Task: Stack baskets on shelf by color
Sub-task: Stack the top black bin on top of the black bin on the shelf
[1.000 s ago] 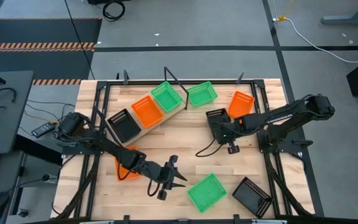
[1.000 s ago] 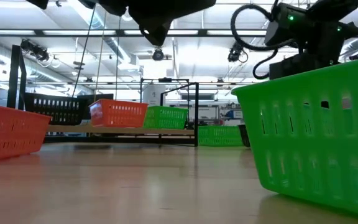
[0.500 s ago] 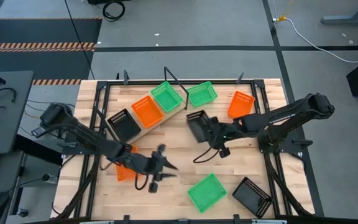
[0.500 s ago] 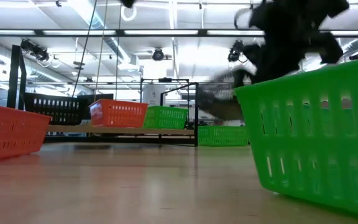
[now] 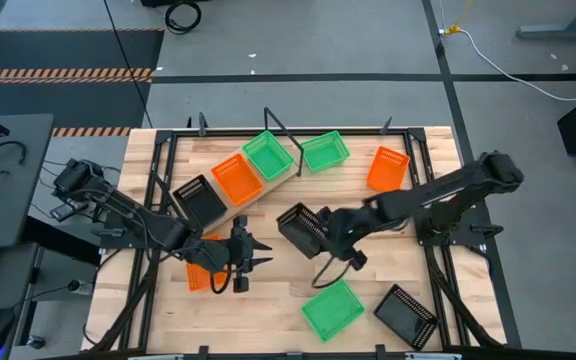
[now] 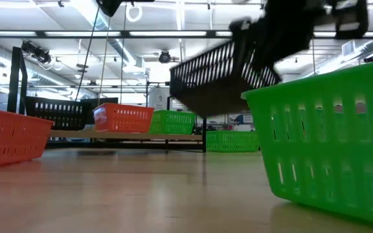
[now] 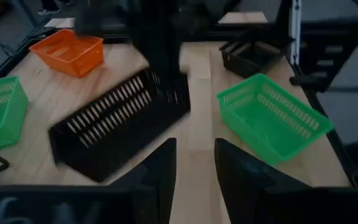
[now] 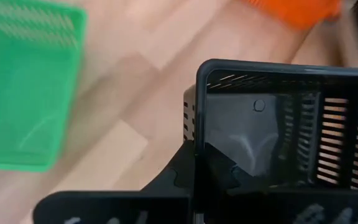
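My right gripper is shut on a black basket, carried in the air over the table's middle; the low view shows this black basket tilted and off the table. My left gripper hovers open and empty, just left of it, beside an orange basket lying on the table. The shelf stands far left and carries a black basket, an orange basket and a green basket, each on its bottom. My right gripper pinches the black basket's end wall at its rim, one finger outside and one finger inside. It reaches in from the table's right. The basket is lifted clear and tilted.
Loose on the table are a green basket and an orange basket at the far side, and a green basket and a black basket at the near right. Black frame rails border the table.
My right gripper has carried the black basket from the far right toward the table's middle, leftward and nearer, and the basket has tipped. My left gripper has drawn back from the near middle toward the left and far side, ending beside the orange basket.
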Controlling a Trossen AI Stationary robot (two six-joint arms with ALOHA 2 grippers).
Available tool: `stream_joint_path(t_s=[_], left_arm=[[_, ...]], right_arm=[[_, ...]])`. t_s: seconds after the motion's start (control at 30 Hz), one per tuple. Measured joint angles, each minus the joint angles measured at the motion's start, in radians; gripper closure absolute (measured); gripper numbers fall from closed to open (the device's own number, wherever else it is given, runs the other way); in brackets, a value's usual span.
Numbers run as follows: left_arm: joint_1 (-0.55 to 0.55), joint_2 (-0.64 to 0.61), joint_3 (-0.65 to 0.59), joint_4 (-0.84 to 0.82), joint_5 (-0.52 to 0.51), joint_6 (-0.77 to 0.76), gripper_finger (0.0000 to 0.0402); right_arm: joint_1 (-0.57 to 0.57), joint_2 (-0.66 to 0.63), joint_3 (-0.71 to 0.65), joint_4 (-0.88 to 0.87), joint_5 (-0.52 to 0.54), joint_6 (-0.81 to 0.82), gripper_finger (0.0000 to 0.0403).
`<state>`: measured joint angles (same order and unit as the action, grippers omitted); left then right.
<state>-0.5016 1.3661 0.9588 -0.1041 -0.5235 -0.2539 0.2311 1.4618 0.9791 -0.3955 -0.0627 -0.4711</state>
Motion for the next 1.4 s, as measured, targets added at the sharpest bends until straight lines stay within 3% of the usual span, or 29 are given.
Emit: stream_joint_path(t_s=[0.13,0.33,0.53,0.63,0.9,1.03,1.17,1.3,1.4], left_arm=[[0.001,0.002,0.000,-0.003,-0.001,-0.028,0.0285],[0.000,0.002,0.000,-0.007,0.000,-0.032,0.0285],[-0.003,0.003,0.000,-0.093,0.003,-0.142,0.0285],[-0.016,0.004,0.000,-0.153,0.004,-0.221,0.0285],[-0.042,0.004,0.000,-0.186,0.004,-0.310,0.0285],[-0.036,0.014,0.000,-0.173,0.002,-0.397,0.0285],[-0.006,0.073,-0.001,-0.115,0.029,-0.494,0.0285],[0.041,0.166,0.002,-0.026,0.147,-0.555,0.0285],[0.073,0.230,0.048,-0.067,0.220,-0.619,0.0285]], right_arm=[[0.009,0.159,0.040,0.021,0.044,0.004,0.0393],[0.017,0.362,0.228,0.028,0.044,-0.002,0.0392],[0.017,0.486,0.414,-0.026,0.043,-0.003,0.0387],[0.017,0.516,0.459,-0.045,0.043,0.002,0.0361],[0.017,0.496,0.467,-0.081,0.047,0.071,0.0233],[0.019,0.421,0.467,-0.251,0.106,0.157,0.0189],[0.019,0.322,0.465,-0.497,0.188,0.296,0.0175],[0.016,0.204,0.436,-0.684,0.248,0.427,0.0179],[0.016,0.110,0.411,-0.773,0.257,0.504,0.0186]])
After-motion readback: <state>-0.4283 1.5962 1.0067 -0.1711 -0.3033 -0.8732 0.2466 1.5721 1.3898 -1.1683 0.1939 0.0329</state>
